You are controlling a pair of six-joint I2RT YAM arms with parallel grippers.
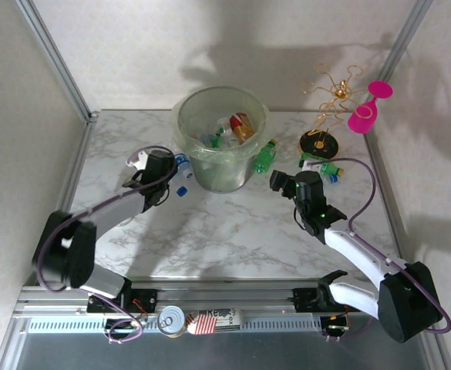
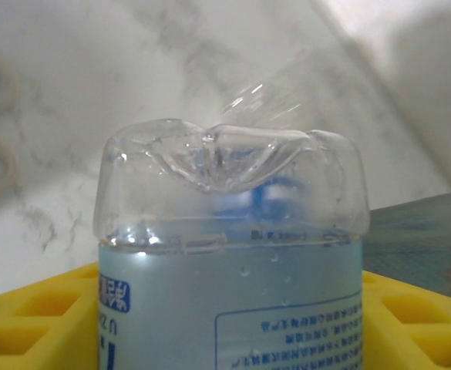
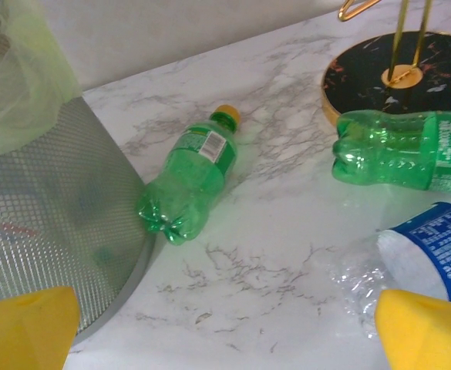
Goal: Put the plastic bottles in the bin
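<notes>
While left end effector (image 2: 229,327) pinches a clear bottle (image 2: 229,223) just beside the bin (image 1: 223,173), right end effector (image 3: 225,339) hangs spread over the surface (image 3: 279,239); one green bottle (image 3: 190,177) lies by the bin wall, more bottles (image 1: 219,139) sit inside.

The clear plastic bottle with a pale blue label (image 2: 233,254) runs off the bottom edge, hiding its cap end. The green plastic bottle at far right (image 3: 402,150) is cut by the edge. A yellow tool pad (image 3: 425,331) hides part of the crushed clear blue-labelled bottle (image 3: 418,262). Bottles inside the round grey-green bin (image 1: 221,176) look too small to count.
</notes>
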